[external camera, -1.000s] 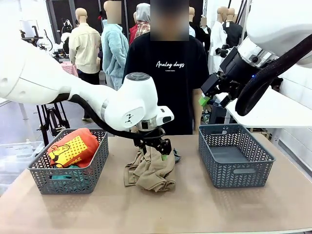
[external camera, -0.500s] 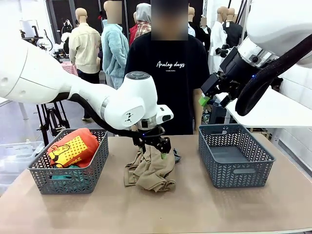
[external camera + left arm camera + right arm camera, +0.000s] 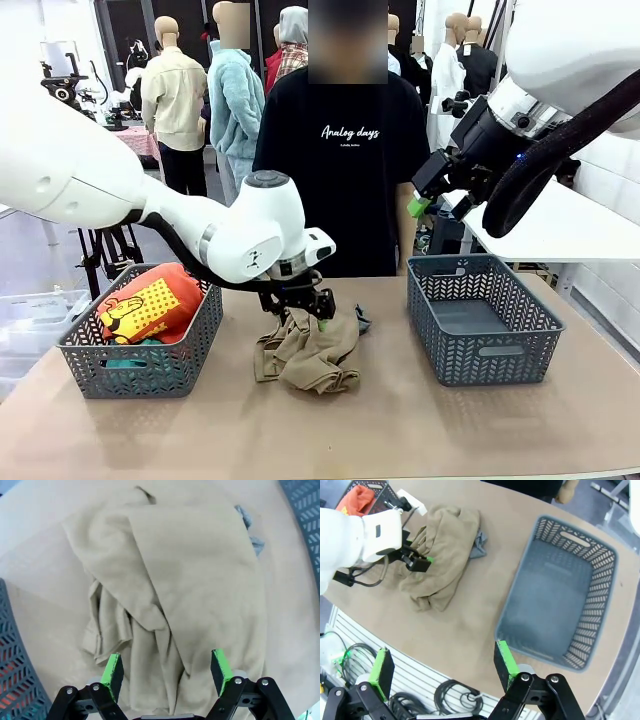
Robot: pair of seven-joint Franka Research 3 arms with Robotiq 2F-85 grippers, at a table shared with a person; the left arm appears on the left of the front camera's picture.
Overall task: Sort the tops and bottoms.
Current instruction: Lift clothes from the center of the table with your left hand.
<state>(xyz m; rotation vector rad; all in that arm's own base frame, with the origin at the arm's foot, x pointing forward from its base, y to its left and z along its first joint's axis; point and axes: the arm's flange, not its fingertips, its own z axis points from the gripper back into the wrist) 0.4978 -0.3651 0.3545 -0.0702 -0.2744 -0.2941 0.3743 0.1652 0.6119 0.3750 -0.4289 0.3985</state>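
Khaki garment [image 3: 308,352] lies crumpled midway along the surface [image 3: 420,430], atop a grey one [image 3: 361,321], the left claw [image 3: 166,672] close above it, wide open and empty — best to settle onto one thick fold and pinch khaki alone.

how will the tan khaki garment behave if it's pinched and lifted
Probably floppy: the tan khaki garment lies in loose folds, so it should sag and unfold from a pinch. Likely light, as the cloth looks thin. The grey garment peeking from under its edge might drag along.
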